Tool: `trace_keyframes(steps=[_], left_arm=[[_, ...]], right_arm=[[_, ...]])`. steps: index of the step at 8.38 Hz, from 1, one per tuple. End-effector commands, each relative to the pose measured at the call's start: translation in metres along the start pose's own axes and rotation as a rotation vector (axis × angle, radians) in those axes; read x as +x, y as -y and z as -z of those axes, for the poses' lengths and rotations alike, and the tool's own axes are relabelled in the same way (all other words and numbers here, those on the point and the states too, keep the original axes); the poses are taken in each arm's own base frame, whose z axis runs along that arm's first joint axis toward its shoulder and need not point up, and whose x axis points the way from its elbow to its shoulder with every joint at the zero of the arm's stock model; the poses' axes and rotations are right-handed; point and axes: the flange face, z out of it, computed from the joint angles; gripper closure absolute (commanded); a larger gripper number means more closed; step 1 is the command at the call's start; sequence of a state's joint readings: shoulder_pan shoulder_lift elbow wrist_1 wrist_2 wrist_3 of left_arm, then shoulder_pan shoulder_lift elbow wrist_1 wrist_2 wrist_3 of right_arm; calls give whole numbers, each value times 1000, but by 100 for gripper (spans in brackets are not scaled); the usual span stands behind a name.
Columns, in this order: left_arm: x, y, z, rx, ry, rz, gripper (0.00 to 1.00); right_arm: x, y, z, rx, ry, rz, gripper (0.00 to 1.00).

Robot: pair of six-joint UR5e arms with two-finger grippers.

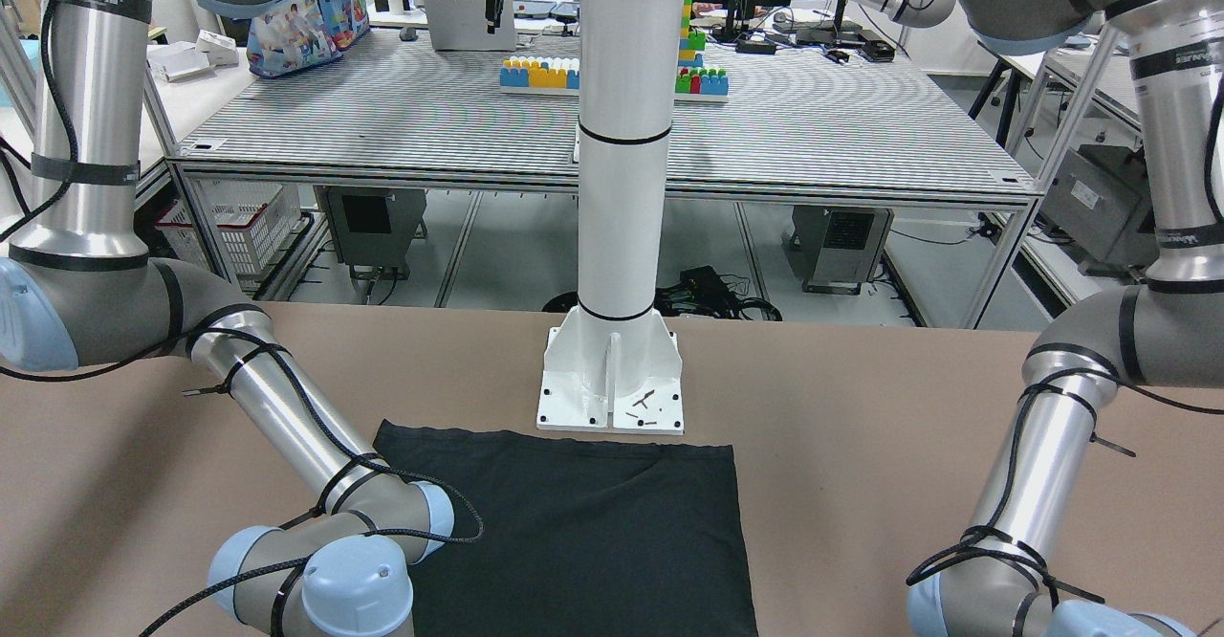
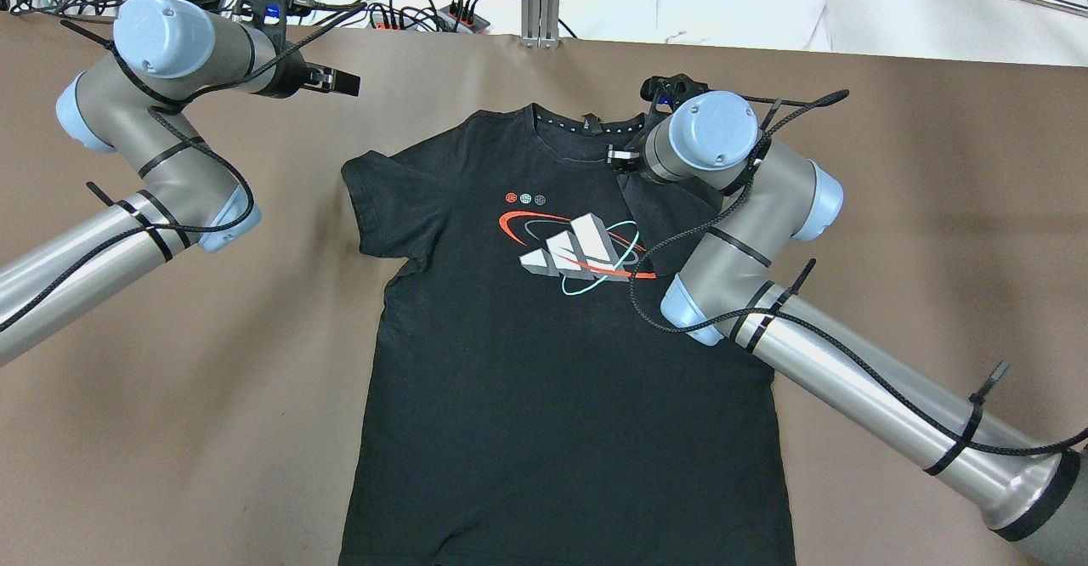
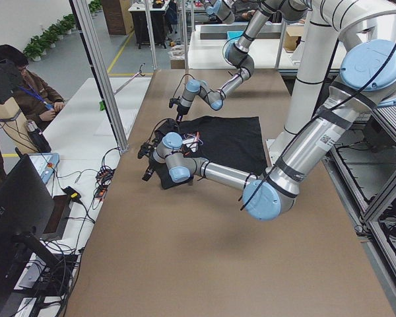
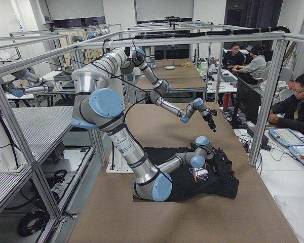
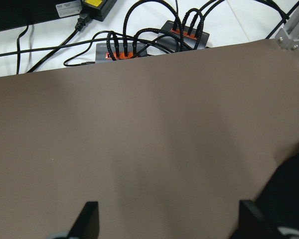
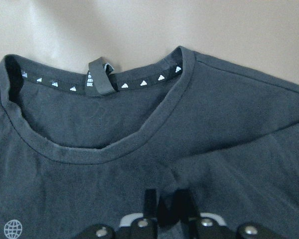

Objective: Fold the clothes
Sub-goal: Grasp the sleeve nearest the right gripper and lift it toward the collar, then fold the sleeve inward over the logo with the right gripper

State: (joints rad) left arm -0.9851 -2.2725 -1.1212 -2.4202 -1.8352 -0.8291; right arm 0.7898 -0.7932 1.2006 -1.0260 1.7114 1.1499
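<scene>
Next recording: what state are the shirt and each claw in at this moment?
T-shirt: spread flat, print side up, one sleeve folded in.
Left claw: open, empty, over bare table.
Right claw: opening, over shirt fabric just below the collar.

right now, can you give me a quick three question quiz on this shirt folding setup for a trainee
1. True or false: the T-shirt lies flat with its printed side up.
2. Pick one. The left end effector is open above: A) the shirt's hem, B) the bare table, C) the printed logo.
3. Fill in: the right end effector is opening over the fabric just below the ____.

Key: 1 true. 2 B. 3 collar.
</scene>
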Motion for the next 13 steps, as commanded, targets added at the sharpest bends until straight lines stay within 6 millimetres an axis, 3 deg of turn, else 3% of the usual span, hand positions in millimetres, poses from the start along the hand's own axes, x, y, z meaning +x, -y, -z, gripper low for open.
trace_keyframes(steps=[1,3,4,6,7,8,9,12,13], left_arm=[[1,1,0,2,0,2,0],[3,3,1,5,-1,3,0],[3,3,1,5,-1,3,0],[2,2,0,3,-1,3,0],[2,2,0,4,0,3,0],[2,2,0,4,0,3,0],[2,2,0,4,0,1,0],[2,1,1,5,-1,-1,0],[3,2,1,6,-2,-1,0]], right_arm=[[11,20,6,31,-11,-6,6],[18,34,12,19,-1,-7,6],[15,30,15,-33,26,-29,6],[2,22,27,-56,29,-265,8],[9,13,45,-65,15,-383,8],[18,-7,62,-82,-7,-474,11],[29,-29,66,-101,-40,-578,11],[59,-84,50,-136,-106,-711,11],[58,-94,43,-134,-120,-704,11]])
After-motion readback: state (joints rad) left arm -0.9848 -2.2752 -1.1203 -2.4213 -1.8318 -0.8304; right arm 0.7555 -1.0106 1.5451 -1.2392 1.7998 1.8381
